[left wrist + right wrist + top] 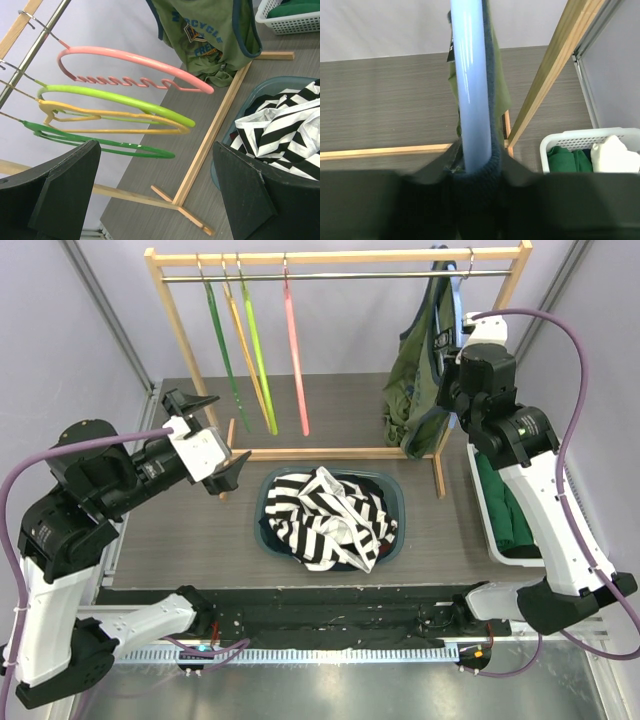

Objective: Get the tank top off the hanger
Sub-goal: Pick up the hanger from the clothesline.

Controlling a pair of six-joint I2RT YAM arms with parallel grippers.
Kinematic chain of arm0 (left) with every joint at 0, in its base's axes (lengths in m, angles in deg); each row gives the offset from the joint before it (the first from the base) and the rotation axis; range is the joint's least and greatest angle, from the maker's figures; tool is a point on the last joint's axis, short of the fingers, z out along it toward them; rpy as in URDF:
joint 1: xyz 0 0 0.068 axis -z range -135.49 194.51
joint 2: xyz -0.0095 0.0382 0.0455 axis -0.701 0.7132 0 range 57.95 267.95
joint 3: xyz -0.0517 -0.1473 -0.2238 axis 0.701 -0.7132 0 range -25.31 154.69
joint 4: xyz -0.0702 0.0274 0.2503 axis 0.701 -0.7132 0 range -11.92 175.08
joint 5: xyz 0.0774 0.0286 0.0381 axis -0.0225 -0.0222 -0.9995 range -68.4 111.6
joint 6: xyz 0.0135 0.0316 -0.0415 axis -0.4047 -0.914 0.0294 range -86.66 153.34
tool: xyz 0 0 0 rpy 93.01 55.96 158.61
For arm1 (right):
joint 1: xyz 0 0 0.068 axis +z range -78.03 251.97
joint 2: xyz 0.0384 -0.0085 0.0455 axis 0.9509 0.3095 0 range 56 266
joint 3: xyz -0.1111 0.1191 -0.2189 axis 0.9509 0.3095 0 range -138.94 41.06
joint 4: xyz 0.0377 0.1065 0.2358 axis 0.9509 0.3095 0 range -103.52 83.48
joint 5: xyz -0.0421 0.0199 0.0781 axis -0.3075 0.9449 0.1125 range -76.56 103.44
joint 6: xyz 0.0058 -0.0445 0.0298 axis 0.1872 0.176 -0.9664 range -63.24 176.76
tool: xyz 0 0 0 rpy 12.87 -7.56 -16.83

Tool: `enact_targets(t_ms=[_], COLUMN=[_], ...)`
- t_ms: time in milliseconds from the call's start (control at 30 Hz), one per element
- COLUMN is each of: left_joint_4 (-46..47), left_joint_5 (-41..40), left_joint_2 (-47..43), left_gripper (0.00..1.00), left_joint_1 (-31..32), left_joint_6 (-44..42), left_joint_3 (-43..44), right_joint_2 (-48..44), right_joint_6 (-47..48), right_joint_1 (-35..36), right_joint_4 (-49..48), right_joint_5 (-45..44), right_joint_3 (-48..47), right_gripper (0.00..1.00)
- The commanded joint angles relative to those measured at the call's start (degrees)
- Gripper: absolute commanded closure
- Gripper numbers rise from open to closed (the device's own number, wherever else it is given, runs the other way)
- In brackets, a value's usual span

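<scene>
An olive green tank top point(412, 390) with navy trim hangs on a light blue hanger point(458, 302) at the right end of the wooden rack; it also shows in the left wrist view point(210, 30). My right gripper point(455, 365) is shut on the tank top's navy strap point(492, 145) where it wraps the blue hanger arm point(472, 85). My left gripper point(215, 435) is open and empty, held above the table left of the rack's foot, apart from the garment.
Pink point(296, 350), light green point(258, 350), yellow point(243, 345) and dark green point(220, 345) empty hangers hang on the rail. A dark basin point(395, 490) holds striped clothes. A white basket point(490, 515) with green clothing stands at right. The rack's base bar point(310, 453) lies across the table.
</scene>
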Motion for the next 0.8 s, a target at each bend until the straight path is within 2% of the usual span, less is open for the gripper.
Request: enact_targets(t_ms=[0, 67, 100, 200, 367, 767], left_joint_4=[1.56, 1.56, 1.56, 1.56, 1.74, 1.65], left_joint_5=[1.04, 1.12, 1.30, 1.56, 1.21, 0.77], left_joint_2=[-0.55, -0.46, -0.63, -0.63, -0.46, -0.28], left_gripper=[0.00, 0.00, 0.00, 0.01, 0.00, 0.00], left_joint_1=[-0.30, -0.30, -0.38, -0.73, -1.09, -1.17], left_joint_6=[0.28, 0.37, 0.28, 0.37, -0.42, -0.34], left_joint_3=[-0.28, -0.46, -0.55, -1.16, -2.04, -1.51], right_joint_2=[-1.98, -2.68, -3.99, -6.28, -6.47, 0.64], right_joint_6=[-0.47, 0.05, 1.36, 3.91, 7.00, 6.83], right_joint_1=[-0.44, -0.44, -0.35, -0.35, -0.35, -1.05], right_joint_4=[-3.95, -5.44, -8.06, -14.05, -20.02, -20.48], right_joint_5=[1.67, 2.19, 2.46, 2.82, 2.90, 5.18], right_joint_3=[0.97, 2.11, 3.86, 7.02, 6.95, -1.39], right_gripper=[0.82, 0.98, 0.99, 0.99, 0.99, 0.99])
